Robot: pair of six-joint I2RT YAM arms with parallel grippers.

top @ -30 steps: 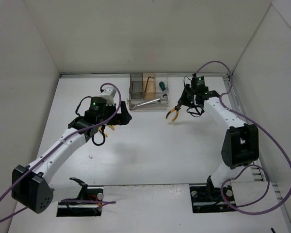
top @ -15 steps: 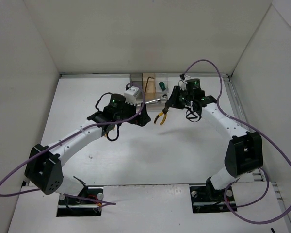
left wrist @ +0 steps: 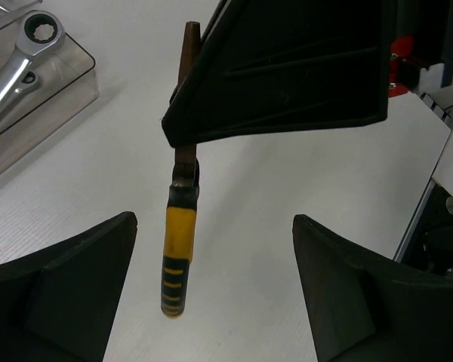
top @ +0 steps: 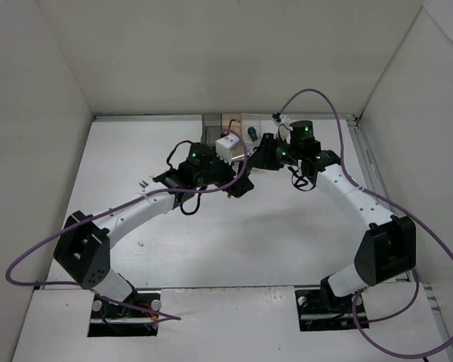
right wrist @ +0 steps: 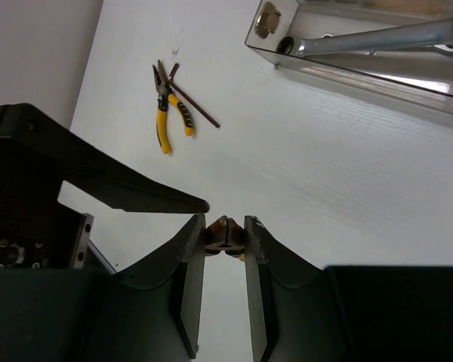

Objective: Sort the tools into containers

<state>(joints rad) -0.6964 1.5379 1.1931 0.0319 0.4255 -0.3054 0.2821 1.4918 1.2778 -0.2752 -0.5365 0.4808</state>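
Right gripper [right wrist: 225, 245] clamped on metal head of yellow-handled pliers [left wrist: 177, 256], handle hanging down | left gripper [left wrist: 214, 222] spread wide either side of that handle, not touching | silver wrench [left wrist: 13, 72] in organizer's front tray [right wrist: 347, 72] | second pliers [right wrist: 166, 113] and thin dark rod [right wrist: 196, 102] crossed on table [right wrist: 325, 166].

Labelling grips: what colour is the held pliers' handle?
The pliers' handle is yellow with black stripes; clearest in left wrist view.
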